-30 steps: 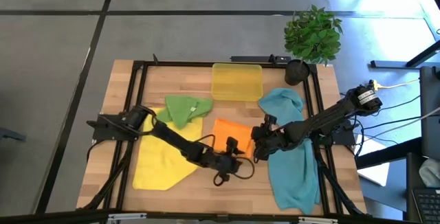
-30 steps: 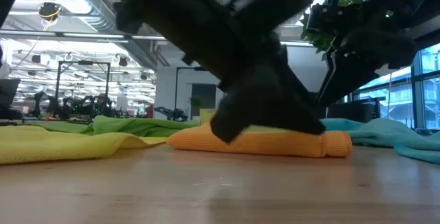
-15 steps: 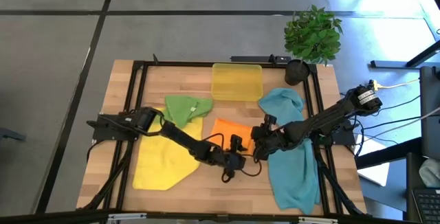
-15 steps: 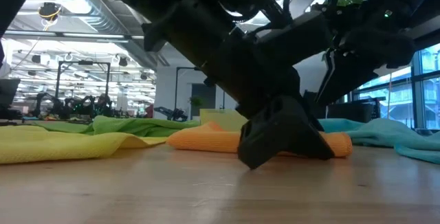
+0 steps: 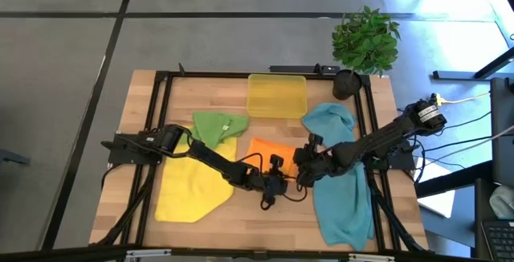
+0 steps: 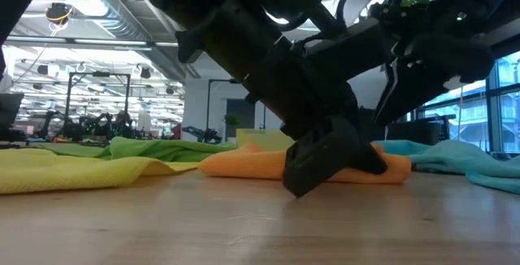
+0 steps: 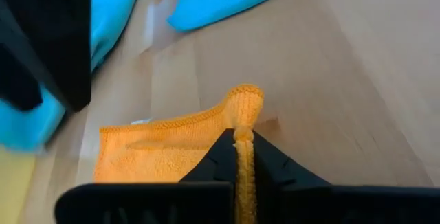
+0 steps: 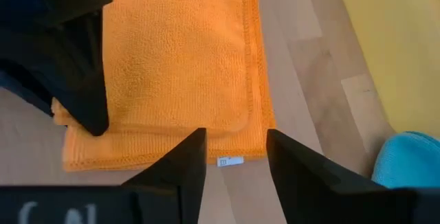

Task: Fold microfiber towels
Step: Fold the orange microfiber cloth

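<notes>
Left pincer [image 7: 244, 157] pinches the hemmed edge of a soft, folded orange microfiber towel [image 5: 271, 151] lying mid-desk; the light, limp cloth looks best taken by such stitched edges. Right pincer [image 8: 236, 154], half-open and empty, hovers just beside it. Beyond lie nubby yellow [image 5: 189, 186], green [image 5: 215, 126] and teal [image 5: 337, 173] towels.

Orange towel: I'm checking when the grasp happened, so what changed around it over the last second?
The left hand moved down and to the right, to the orange towel's front corner, and shut on its edge. The right hand stayed open above the towel's other side. The yellow towel, green towel and teal towel lie as before.
</notes>
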